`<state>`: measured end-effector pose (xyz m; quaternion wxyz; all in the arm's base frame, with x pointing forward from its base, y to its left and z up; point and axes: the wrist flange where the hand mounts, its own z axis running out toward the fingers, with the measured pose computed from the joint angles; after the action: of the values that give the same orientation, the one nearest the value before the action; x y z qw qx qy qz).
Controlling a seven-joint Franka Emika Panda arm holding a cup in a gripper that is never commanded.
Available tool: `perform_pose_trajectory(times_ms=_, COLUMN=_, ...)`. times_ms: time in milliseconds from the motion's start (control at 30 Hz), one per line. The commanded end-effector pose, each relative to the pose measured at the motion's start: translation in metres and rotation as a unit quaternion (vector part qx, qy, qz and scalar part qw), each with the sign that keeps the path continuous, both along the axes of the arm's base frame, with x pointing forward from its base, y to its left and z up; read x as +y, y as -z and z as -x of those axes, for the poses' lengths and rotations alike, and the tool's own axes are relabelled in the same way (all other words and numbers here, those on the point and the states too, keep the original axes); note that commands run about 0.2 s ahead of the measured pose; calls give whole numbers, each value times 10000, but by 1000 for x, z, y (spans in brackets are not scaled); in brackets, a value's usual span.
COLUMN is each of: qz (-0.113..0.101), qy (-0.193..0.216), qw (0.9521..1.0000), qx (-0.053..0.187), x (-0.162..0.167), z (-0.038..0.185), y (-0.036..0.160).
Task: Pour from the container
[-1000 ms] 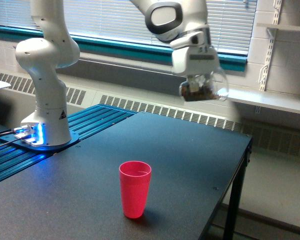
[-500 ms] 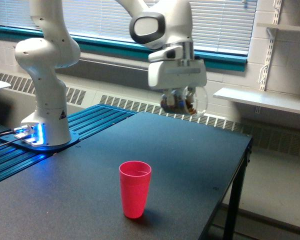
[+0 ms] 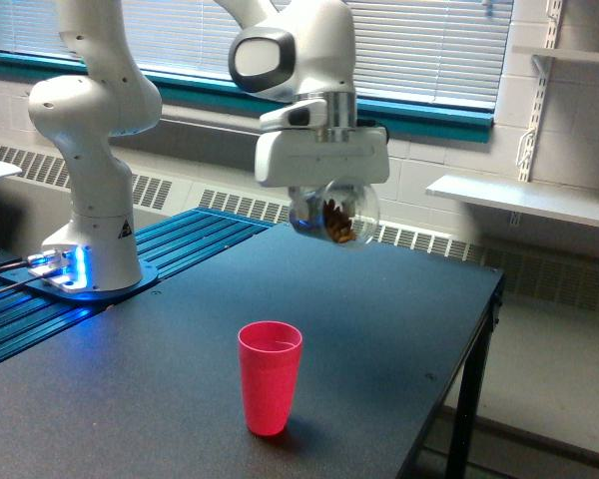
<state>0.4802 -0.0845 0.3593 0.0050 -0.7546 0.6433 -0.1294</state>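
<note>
Swinging leftward in the exterior view and lower over the last second, the gripper (image 3: pixel 331 212) stays clamped on the clear plastic cup (image 3: pixel 334 214) of brown bits, now nearer above the pink cup (image 3: pixel 270 376) below, so pouring looks close.

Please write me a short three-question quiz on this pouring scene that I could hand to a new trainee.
1. True or false: the pink cup lies on its side on the black table.
2. What does the gripper hold? A) a metal spoon B) a clear plastic cup with brown bits inside C) a blue bottle
3. Fill in: in the exterior view, the clear plastic cup hangs above and slightly to the ____ of the pink cup.

Key
1. False: it stands upright with its mouth up.
2. B
3. right
</note>
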Motion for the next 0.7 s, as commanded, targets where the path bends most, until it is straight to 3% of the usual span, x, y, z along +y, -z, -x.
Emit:
perform_pose_trajectory(times_ms=33, qz=-117, qy=297, qw=9995, qx=-57, x=-15, z=9, y=0)
perform_pose_trajectory(times_ms=700, qz=-519, qy=561, qw=9969, qx=171, x=-46, z=18, y=31)
